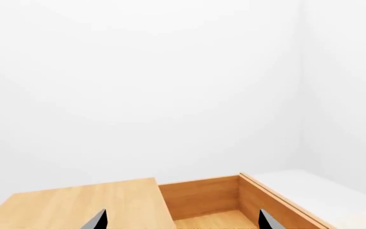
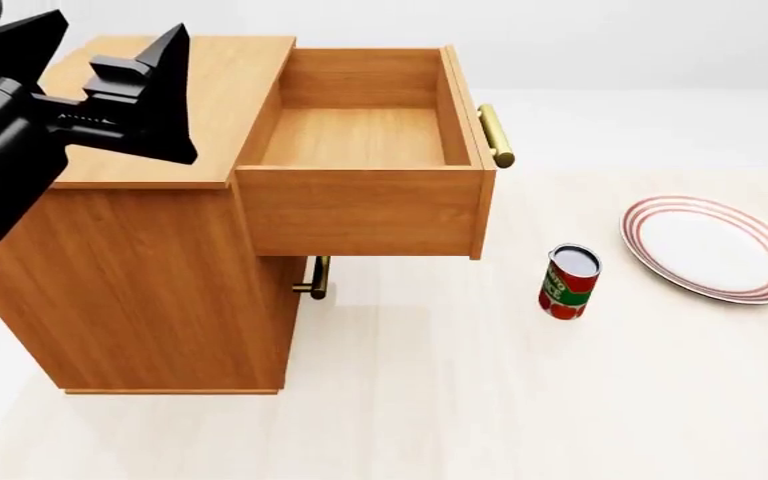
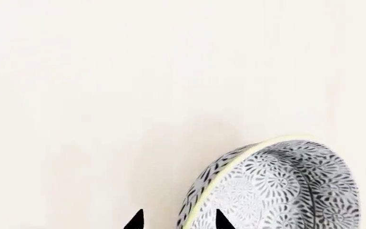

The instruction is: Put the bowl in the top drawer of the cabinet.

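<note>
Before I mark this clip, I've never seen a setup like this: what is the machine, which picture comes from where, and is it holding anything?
It is a simulated two-armed wheeled robot steered by a person. The wide picture comes from its head camera. It shows a wooden cabinet with its top drawer pulled open and empty inside, a red can and a red-rimmed plate on the pale surface. The black shape at upper left is the left arm, above the cabinet top. The other two pictures come from cameras near each pincer. The left pincer looks over the open drawer, tips apart, holding nothing. The right pincer has its tips either side of the rim of the speckled bowl, which is tilted on edge; a firm grip can't be confirmed.
</note>
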Robot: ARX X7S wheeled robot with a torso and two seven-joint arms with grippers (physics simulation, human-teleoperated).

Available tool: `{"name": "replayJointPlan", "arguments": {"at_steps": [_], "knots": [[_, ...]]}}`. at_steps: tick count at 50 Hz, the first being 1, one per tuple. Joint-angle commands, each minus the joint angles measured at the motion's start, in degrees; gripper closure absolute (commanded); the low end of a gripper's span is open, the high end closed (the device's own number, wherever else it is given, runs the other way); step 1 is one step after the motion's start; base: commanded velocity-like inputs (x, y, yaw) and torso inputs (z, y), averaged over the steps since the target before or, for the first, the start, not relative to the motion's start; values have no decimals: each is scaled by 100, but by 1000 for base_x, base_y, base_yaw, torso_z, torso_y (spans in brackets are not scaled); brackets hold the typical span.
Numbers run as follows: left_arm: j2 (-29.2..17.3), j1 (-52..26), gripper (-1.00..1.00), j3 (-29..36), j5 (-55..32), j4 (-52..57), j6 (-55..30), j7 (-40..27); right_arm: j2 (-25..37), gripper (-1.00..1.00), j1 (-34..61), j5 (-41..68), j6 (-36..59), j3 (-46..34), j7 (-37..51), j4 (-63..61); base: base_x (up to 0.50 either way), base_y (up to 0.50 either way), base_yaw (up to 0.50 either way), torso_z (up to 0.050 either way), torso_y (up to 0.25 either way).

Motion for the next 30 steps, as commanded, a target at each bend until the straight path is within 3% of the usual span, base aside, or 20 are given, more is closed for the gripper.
{"name": "replayJointPlan", "arguments": {"at_steps": [1,19,30], "knots": [[-23,43,-100,38,38,-23,62,31,17,100,-134,81,-6,-11,80,15,0,0,0,0,0],[-62,32,-100,73,44,-35,146,46,191,100,253,35,339,61,131,-290,0,0,0,0,0],[-95,45,-100,48,-28,-13,170,-7,251,100,1274,-424,953,-41,-381,-864,0,0,0,0,0]]}}
